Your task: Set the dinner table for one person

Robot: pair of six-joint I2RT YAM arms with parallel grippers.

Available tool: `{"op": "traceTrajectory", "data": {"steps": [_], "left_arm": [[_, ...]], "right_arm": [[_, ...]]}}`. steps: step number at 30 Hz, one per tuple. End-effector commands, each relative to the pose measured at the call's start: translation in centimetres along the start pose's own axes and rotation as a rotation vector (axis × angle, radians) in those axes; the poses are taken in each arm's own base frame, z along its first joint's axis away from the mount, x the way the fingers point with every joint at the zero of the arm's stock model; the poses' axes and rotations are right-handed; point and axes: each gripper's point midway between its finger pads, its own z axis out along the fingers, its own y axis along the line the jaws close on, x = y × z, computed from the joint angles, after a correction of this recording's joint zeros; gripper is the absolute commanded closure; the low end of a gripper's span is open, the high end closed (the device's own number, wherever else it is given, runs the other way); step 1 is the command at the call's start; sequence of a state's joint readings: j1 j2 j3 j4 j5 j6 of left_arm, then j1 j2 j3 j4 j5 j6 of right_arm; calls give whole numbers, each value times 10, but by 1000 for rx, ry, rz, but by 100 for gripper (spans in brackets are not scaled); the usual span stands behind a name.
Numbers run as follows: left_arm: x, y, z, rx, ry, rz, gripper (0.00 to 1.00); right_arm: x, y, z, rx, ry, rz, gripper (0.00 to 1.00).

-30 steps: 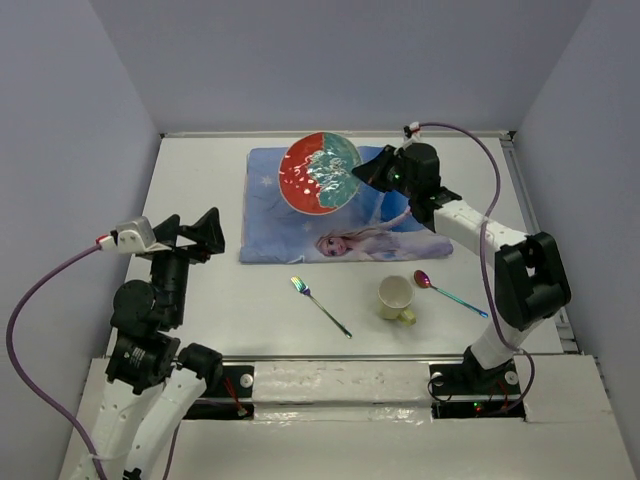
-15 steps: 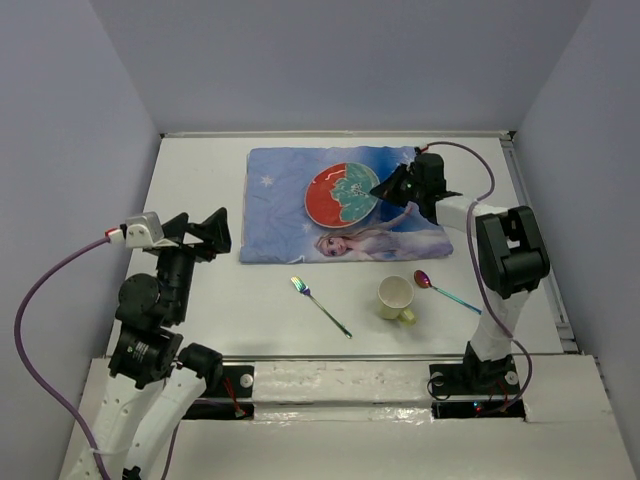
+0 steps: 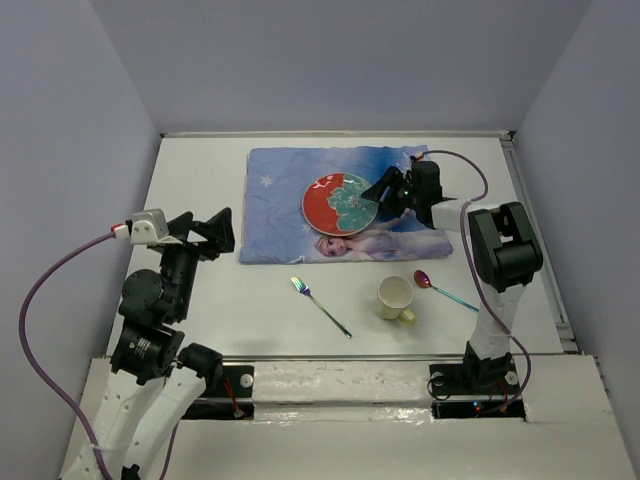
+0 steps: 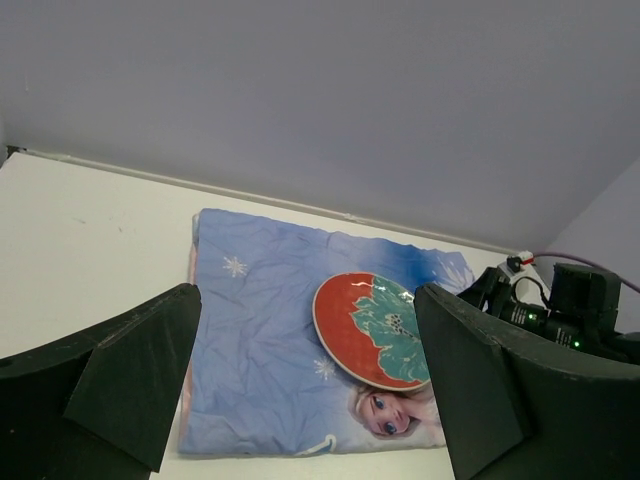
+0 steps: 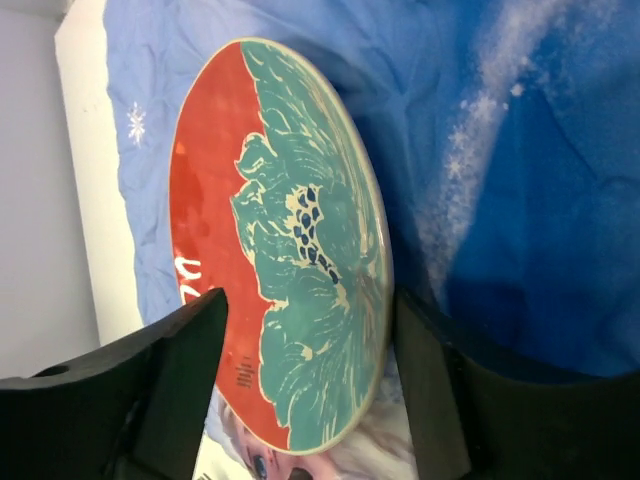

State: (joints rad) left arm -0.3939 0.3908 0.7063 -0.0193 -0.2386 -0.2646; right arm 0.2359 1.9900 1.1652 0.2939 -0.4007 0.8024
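White dinner table, lilac-grey walls on 3 sides. R gripper opens around rim of red/teal plate on blue placemat; L gripper wide open, empty, above table's left

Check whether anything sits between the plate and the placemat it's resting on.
Nothing visible does. The right end effector has let go of the plate on the placemat, and the cloth around it is bare. The fork, mug and spoon lie on the dinner table's near side, off the placemat.
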Motion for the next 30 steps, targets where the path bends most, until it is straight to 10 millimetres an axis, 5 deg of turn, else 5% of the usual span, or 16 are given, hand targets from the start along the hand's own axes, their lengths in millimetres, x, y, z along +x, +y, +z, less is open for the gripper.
{"op": "traceTrajectory", "data": {"steps": [1, 6, 7, 10, 11, 17, 21, 30], "left_arm": [[-8, -9, 3, 37, -34, -13, 1], [-8, -10, 3, 40, -34, -15, 1], [-9, -10, 2, 42, -35, -14, 1], [-9, -11, 2, 47, -36, -15, 1], [-10, -11, 1, 50, -39, -16, 1], [-12, -13, 0, 57, -42, -10, 1], [-11, -14, 1, 64, -38, -9, 1], [-11, -14, 0, 63, -40, -8, 1]], "right_arm": [[-30, 25, -19, -25, -104, -118, 23], [-41, 45, -56, 0, -139, -251, 7], [-49, 62, -75, -22, -177, -283, 7], [-33, 57, -104, 6, -180, -317, 6], [-36, 69, -128, -8, -227, -332, 7], [55, 14, -178, 173, -161, -315, 12], [102, 6, -222, 210, -100, -300, 19], [140, -11, -260, 273, -16, -239, 33]]}}
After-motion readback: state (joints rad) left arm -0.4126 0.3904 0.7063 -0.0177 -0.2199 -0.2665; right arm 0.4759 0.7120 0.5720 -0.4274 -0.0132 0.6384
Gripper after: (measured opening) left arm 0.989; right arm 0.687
